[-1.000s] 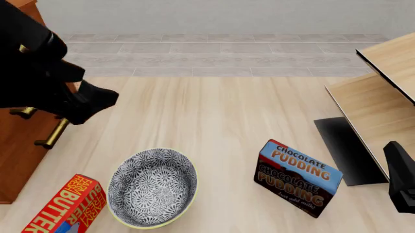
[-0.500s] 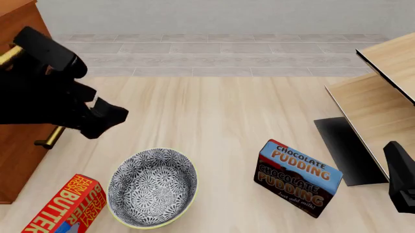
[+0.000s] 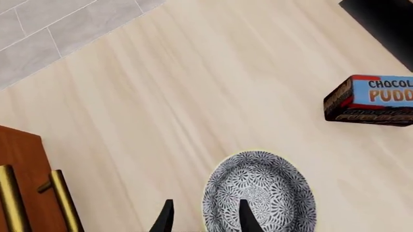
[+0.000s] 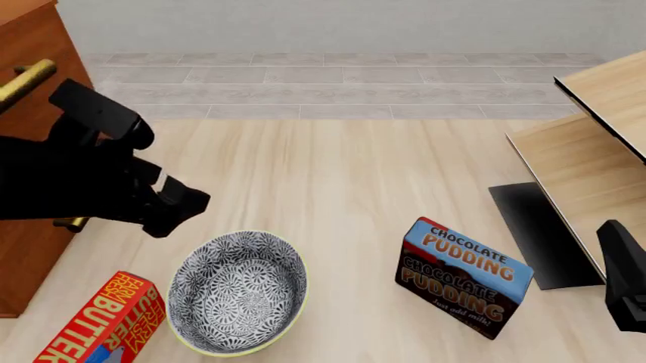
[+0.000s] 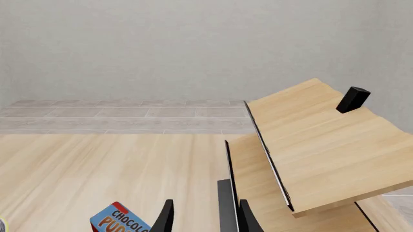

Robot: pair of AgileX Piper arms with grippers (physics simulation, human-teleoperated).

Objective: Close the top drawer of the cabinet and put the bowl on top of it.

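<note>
Matte black, blocky left arm [image 4: 71, 178] with angular, faceted housings and a small white patch near the wrist. Two slim, tapered black fingers [image 3: 245, 217] on each gripper. Plain dark slab-shaped right arm [image 4: 624, 283] at the frame's edge.

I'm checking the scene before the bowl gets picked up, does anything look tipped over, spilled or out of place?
Nothing stands out. The bowl sits upright and empty, the chocolate pudding box stands on its edge, and the butter box lies flat beside the bowl. Nothing looks spilled or damaged.

Bowl [image 4: 237, 291] lies between butter box [image 4: 99, 321] and pudding box [image 4: 461, 277].
</note>
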